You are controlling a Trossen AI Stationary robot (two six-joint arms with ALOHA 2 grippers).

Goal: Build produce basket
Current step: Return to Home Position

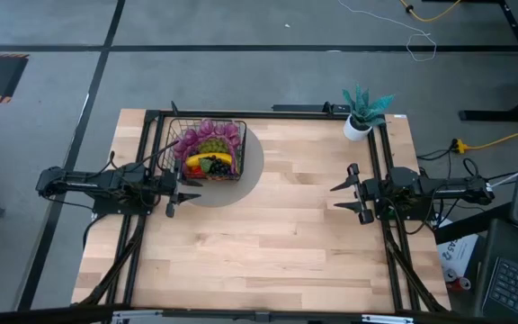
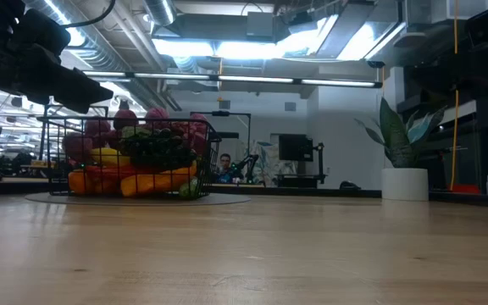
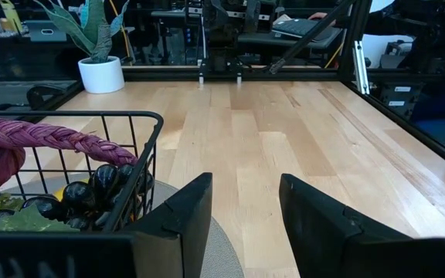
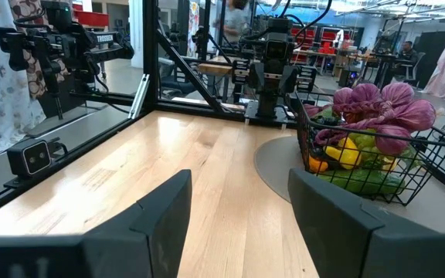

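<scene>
The black wire basket [image 1: 207, 149] stands on a round grey mat [image 1: 241, 175] at the table's far left, filled with toy produce [image 1: 210, 153]: purple string, green and dark grapes, a yellow banana, orange and red pieces. The low view shows the basket [image 2: 130, 161] heaped full, and the right wrist view shows the basket [image 4: 377, 147] too. My left gripper [image 1: 185, 187] hangs open just near of the basket, its fingers [image 3: 184, 220] beside the basket's corner [image 3: 149, 154], touching nothing. My right gripper [image 1: 349, 191] waits open at the table's right side.
A teal plant in a white pot [image 1: 360, 115] stands at the table's far right corner. Black frame rails [image 1: 151, 126] run along the table's left, right and far edges. Bare wood [image 1: 277, 234] spans the middle and near part of the table.
</scene>
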